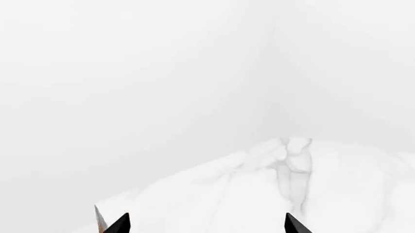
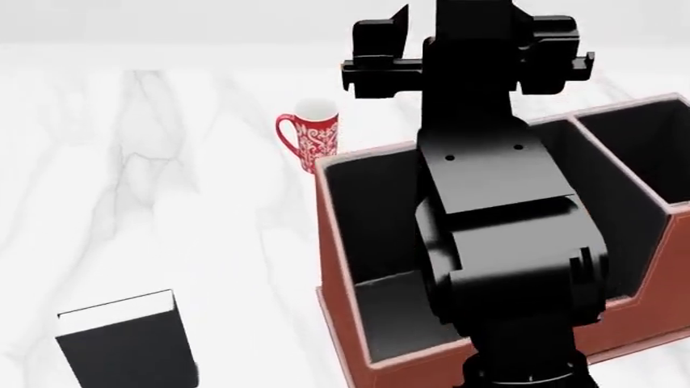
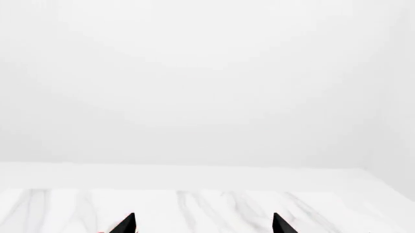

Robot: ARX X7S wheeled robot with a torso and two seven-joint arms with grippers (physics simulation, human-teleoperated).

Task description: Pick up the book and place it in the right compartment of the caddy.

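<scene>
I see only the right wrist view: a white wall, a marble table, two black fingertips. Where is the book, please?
Observer: In the head view the book sits on the table at near left, apart from the caddy.
Operator: Is something inside the caddy?
Observer: What shows of its compartments is bare black, but an arm hides part of them.
Operator: And the left gripper?
Observer: The left gripper is open and holds nothing.

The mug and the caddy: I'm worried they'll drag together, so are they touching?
Cannot tell. In the head view the mug stands behind the caddy, whose back corner overlaps its base.
</scene>
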